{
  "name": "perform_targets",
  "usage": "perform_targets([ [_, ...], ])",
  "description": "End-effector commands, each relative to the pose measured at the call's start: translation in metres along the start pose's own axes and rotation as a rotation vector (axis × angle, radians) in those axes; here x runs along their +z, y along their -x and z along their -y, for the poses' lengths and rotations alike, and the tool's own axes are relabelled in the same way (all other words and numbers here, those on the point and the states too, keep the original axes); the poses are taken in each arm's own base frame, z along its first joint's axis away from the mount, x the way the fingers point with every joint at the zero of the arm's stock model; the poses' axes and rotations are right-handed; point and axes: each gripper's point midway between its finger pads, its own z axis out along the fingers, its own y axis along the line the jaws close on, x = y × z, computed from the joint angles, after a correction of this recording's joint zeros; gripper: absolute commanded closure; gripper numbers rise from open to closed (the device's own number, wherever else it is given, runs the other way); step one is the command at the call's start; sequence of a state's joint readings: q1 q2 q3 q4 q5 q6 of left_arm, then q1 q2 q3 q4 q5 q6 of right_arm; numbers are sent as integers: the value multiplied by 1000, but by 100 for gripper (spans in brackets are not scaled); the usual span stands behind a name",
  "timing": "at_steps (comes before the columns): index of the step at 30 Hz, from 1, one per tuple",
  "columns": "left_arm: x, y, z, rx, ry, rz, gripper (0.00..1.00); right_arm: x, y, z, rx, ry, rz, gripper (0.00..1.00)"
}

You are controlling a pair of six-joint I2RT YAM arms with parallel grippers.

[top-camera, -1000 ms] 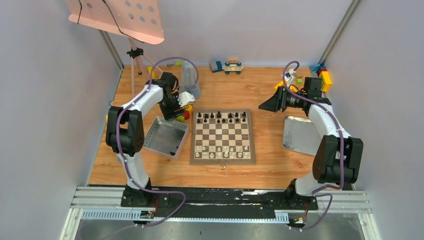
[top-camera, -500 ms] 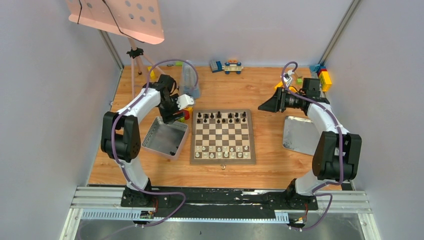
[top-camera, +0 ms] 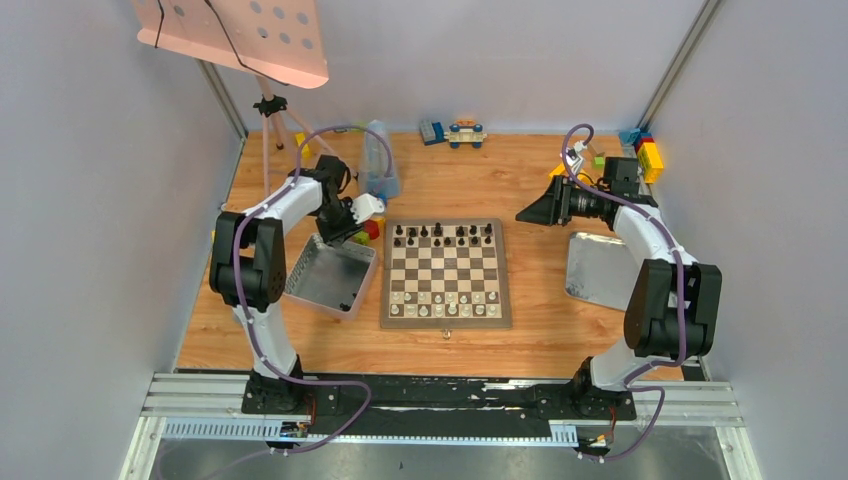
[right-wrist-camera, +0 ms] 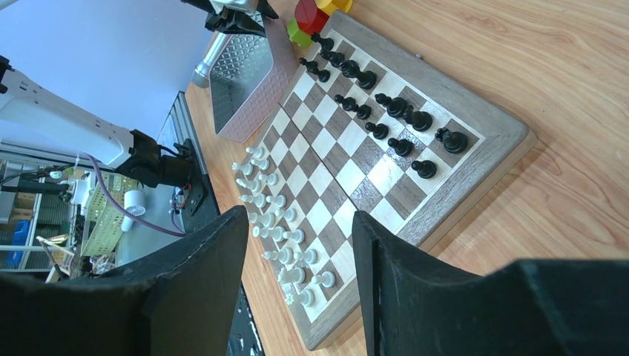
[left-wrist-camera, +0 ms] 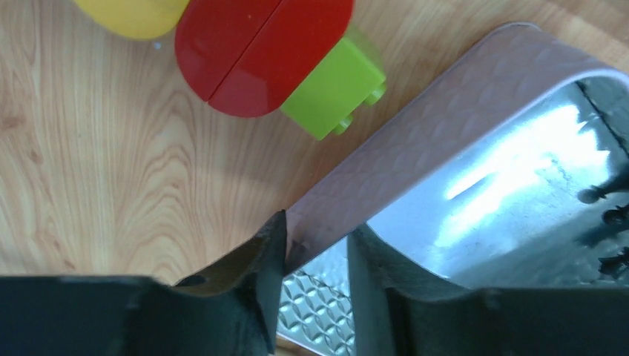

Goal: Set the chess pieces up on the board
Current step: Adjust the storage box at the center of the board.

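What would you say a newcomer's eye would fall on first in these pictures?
The board in the middle, black chess pieces along its far edge and white chess pieces along its near edge. Then the left gripper, its fingers straddling the wall of the grey tray left of the board, while the right gripper hangs open on the board's right.

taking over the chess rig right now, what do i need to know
Left gripper: jaws straddle a corner wall of the tray, left of the board. Whether it is clamped cannot be told.
Right gripper: open and empty, held up right of the board.
Done: black pieces stand on the far two rows and white pieces on the near two.
Left: dark shapes inside the tray look like black pieces, which probably need placing. The black rows have gaps.
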State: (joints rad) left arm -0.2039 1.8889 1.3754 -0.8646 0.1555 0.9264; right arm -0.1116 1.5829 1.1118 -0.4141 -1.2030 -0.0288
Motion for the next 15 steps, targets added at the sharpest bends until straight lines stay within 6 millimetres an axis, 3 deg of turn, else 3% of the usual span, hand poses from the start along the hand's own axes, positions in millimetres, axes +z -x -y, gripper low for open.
perform_targets([
  [1,-17,-21,-5,-128,56,6,66,0,11,-7,-76,16,14,46],
  [8,-29,-61,7,-331,138,-38,83,1,9,-5,-63,24,9,46],
  [15,-42,-104,28,-503,228,-134,89,2,8,-3,-55,26,5,47],
])
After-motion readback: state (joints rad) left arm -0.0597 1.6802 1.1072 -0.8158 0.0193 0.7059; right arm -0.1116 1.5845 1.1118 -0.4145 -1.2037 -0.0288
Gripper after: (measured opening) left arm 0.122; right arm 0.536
